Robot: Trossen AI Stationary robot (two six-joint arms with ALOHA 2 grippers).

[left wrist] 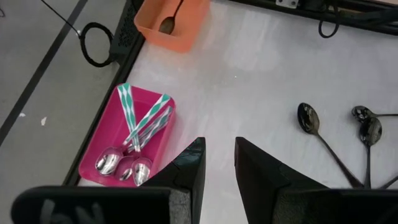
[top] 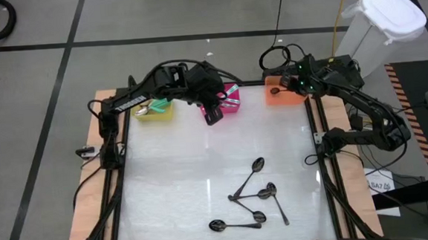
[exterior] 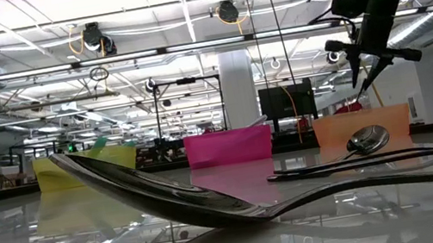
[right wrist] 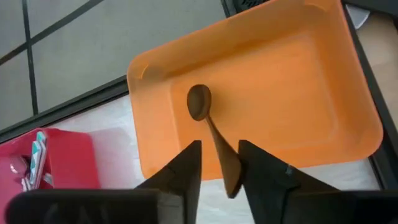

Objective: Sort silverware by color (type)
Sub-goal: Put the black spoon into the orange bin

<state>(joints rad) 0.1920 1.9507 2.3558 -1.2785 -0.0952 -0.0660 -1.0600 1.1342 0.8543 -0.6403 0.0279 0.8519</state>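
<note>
We see the right gripper [right wrist: 216,163] at upper right, fingers parted around a dark spoon [right wrist: 200,102] in the orange bin [right wrist: 311,81]. The left gripper [left wrist: 219,163], empty and slightly apart, hangs by the pink bin [left wrist: 102,134]; five dark spoons [top: 249,200] lie at lower centre.

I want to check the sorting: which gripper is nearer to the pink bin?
Left. The left gripper hangs right over the pink bin's near edge; the right gripper is farther away, above the orange bin.
</note>
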